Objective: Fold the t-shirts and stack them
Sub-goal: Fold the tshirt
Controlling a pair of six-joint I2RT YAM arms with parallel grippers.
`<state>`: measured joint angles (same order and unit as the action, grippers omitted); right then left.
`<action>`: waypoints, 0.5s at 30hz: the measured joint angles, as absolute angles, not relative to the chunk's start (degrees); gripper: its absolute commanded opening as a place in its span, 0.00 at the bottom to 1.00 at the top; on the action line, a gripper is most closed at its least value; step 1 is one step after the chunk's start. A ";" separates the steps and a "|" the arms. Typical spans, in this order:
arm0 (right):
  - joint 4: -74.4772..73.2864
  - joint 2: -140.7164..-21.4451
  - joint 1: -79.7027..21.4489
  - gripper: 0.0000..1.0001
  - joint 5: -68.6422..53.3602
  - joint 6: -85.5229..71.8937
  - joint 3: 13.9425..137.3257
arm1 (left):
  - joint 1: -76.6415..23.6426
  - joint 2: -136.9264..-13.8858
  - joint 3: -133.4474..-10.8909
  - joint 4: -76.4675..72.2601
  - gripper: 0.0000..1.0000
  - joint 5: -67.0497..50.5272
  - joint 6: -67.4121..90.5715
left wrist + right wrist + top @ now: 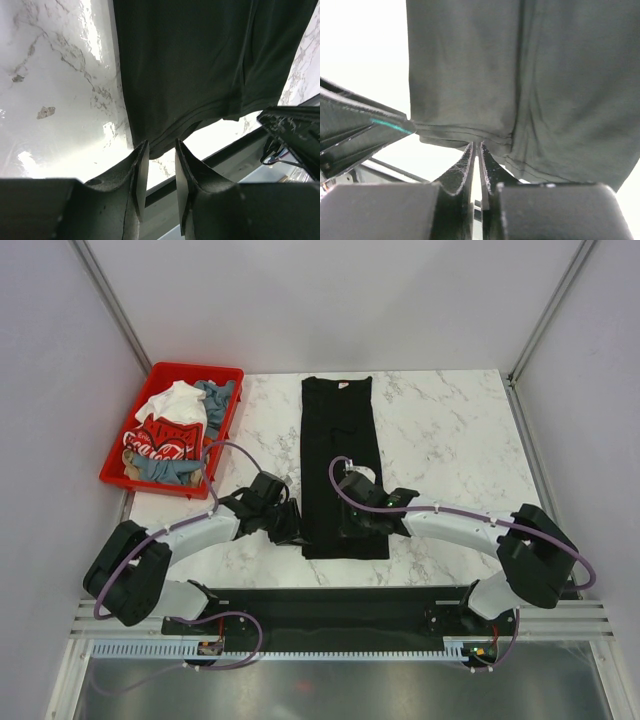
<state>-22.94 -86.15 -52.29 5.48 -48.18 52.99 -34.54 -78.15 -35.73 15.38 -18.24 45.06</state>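
- Nearest in the overhead view are my two arms, reaching up from the bottom edge. My left hand (290, 525) sits at the lower left corner of the black t-shirt (338, 440). My right hand (360, 518) hovers over the shirt's lower part, right of centre.
- That shirt lies flat as a long narrow strip up the middle of the bench (450, 430), with its neck label (343, 385) at the top end.
- At upper left the red bin (112, 476) holds a white tee (175, 405), a red Coca-Cola tee (165, 440) and a grey-blue tee (215, 395), all crumpled together.
- Left wrist view: my left hand (161, 145) is released, its fingers parted with bright bench (60, 75) showing in the gap. The hem corner of the black t-shirt (200, 60) lies right at the fingertips, and the cloth fills the upper middle and right.
- Right wrist view: my right hand (476, 145) is clenched, its fingers all but touching. The tips point at the folded hem of the black t-shirt (520, 75) at the frame's centre.
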 measured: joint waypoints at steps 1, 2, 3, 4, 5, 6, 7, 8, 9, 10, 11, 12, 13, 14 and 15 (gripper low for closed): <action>-22.52 -86.39 -52.29 0.08 4.73 -48.07 52.97 | -34.54 -78.15 -35.73 15.09 0.35 -18.04 45.34; -22.04 -86.72 -52.31 0.08 4.36 -48.03 52.93 | -34.54 -78.19 -35.73 14.98 0.35 -18.00 45.58; -21.58 -87.02 -52.36 0.07 4.23 -47.99 52.84 | -34.54 -78.19 -35.73 14.92 0.36 -17.98 45.71; -20.93 -87.35 -52.38 0.08 4.23 -47.97 52.60 | -34.54 -78.19 -35.73 14.79 0.36 -17.93 45.82; -19.86 -87.59 -52.38 0.07 4.29 -47.94 51.88 | -34.54 -78.22 -35.73 14.79 0.36 -17.87 45.91; -19.29 -87.74 -52.38 0.07 4.32 -47.92 51.18 | -34.54 -78.24 -35.70 14.81 0.36 -17.80 46.02; -18.74 -87.99 -52.38 0.07 4.34 -47.88 50.26 | -34.54 -78.30 -35.70 14.79 0.36 -17.78 46.06; -18.33 -88.42 -52.38 0.06 4.34 -47.77 49.39 | -34.54 -78.39 -35.70 14.79 0.36 -17.72 46.11; -18.13 -89.06 -52.38 0.06 4.32 -47.75 48.64 | -34.54 -78.50 -35.62 14.76 0.36 -17.56 46.17; -17.89 -89.78 -52.38 0.06 4.32 -47.72 48.10 | -34.54 -78.59 -35.48 14.76 0.36 -17.50 46.24; -17.63 -90.52 -52.38 0.06 4.34 -47.72 47.62 | -34.54 -78.61 -35.27 14.72 0.37 -17.43 46.26; -17.52 -90.94 -52.38 0.06 4.36 -47.72 47.24 | -34.54 -78.61 -35.09 14.79 0.37 -17.39 46.28; -17.06 -91.00 -52.38 0.06 4.32 -47.75 47.03 | -34.54 -78.61 -34.85 14.76 0.38 -17.19 46.30; -16.73 -90.91 -52.38 0.06 4.58 -47.72 46.98 | -34.54 -78.61 -34.63 14.76 0.38 -16.93 46.33; -16.45 -90.91 -52.38 0.06 4.64 -47.72 46.85 | -34.54 -78.61 -34.39 14.79 0.39 -16.71 46.37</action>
<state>-16.45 -90.91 -52.38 4.64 -47.72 46.85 -34.54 -78.61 -34.39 14.79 -16.71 46.37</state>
